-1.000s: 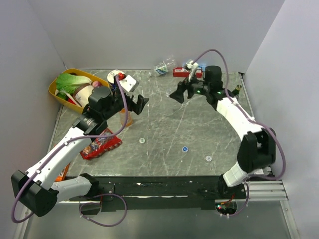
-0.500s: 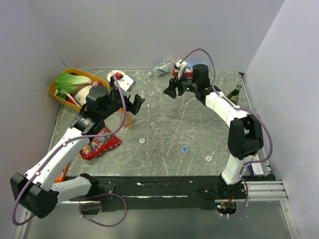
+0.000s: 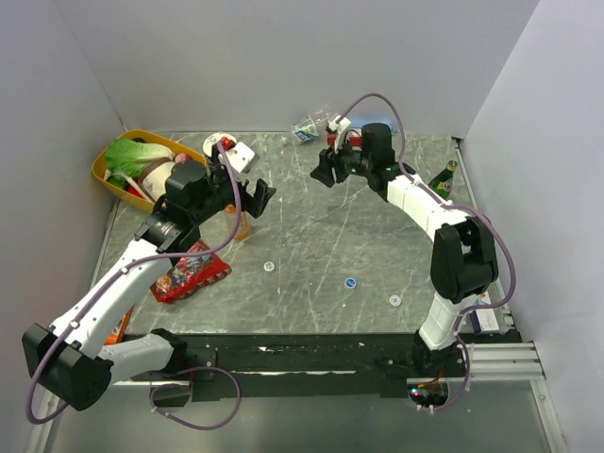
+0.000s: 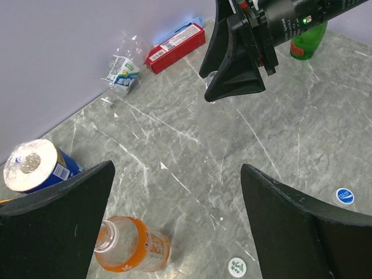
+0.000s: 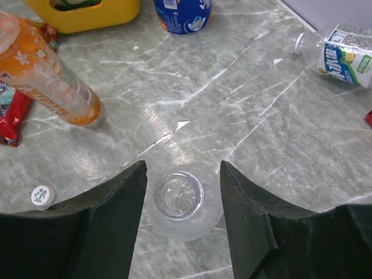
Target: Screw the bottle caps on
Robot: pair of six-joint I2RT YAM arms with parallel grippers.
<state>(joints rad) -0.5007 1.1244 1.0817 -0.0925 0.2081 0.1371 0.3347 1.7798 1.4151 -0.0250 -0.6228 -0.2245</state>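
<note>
Top external view first, and the grey marbled table (image 3: 311,236) carries everything; nothing looks capped on the two upright bottles yet. The left arm hangs over the left half, with the left gripper (image 3: 253,194) spread wide and nothing between its jaws. The right arm reaches to the back, where the right gripper (image 3: 324,172) straddles a clear uncapped bottle (image 5: 179,200) standing upright. On the right wrist view the fingers sit close on either side of it, one seemingly touching, but whether it is truly clamped I cannot tell.

Next the orange drink bottle (image 4: 131,253), standing near the left gripper, its mouth open too. A crumpled labelled bottle (image 5: 343,46) lies on its side by the back wall (its neck shows white, maybe a cap, too small to be sure).

Now the small stuff: a white cap (image 3: 268,267), a blue cap (image 3: 350,282) and another white cap (image 3: 394,300) lie loose on the near half, well apart from both upright bottles.

My read: steadying a bottle is under way; fetching caps and twisting them on is all left.
</note>
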